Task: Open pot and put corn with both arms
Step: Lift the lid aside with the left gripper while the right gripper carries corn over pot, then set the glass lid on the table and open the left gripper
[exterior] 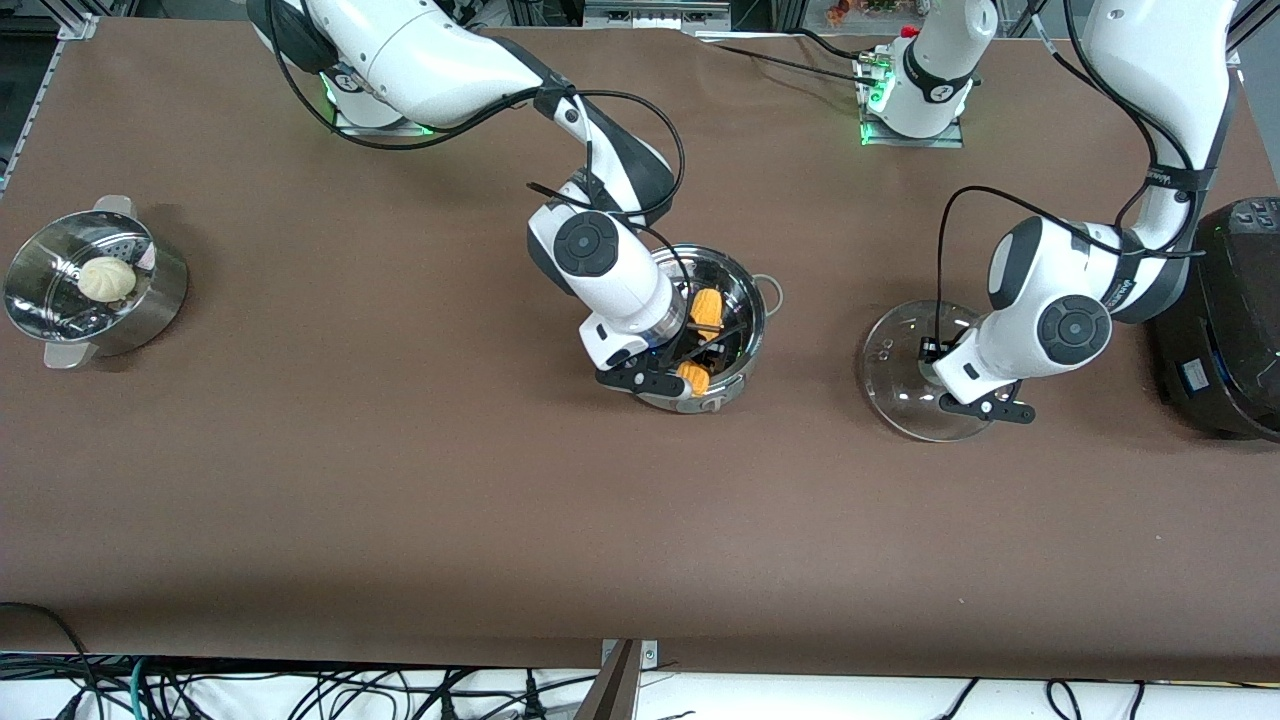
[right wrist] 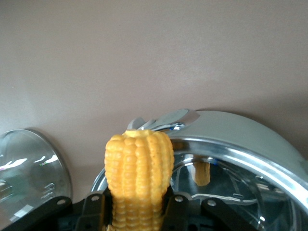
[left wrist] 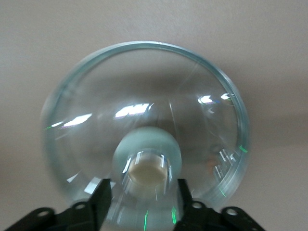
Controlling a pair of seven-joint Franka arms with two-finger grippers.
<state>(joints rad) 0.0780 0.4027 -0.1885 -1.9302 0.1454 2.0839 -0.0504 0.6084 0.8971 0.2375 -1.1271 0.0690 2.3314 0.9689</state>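
Note:
The shiny steel pot [exterior: 757,300] stands open in the middle of the table. My right gripper [exterior: 692,352] is shut on the yellow corn cob [exterior: 707,310] and holds it above the pot's rim. In the right wrist view the corn [right wrist: 139,163] sticks out between the fingers [right wrist: 94,207], over the pot [right wrist: 250,161]. The glass lid [exterior: 900,350] lies on the table beside the pot, toward the left arm's end. My left gripper [exterior: 948,380] is over it, open, with a finger [left wrist: 101,195] on each side of the knob [left wrist: 149,168] and a gap to both.
A steel steamer pot [exterior: 150,300] with a pale bun [exterior: 107,278] stands at the right arm's end of the table. A large black cooker [exterior: 1225,320] stands at the left arm's end, close to the left arm's elbow.

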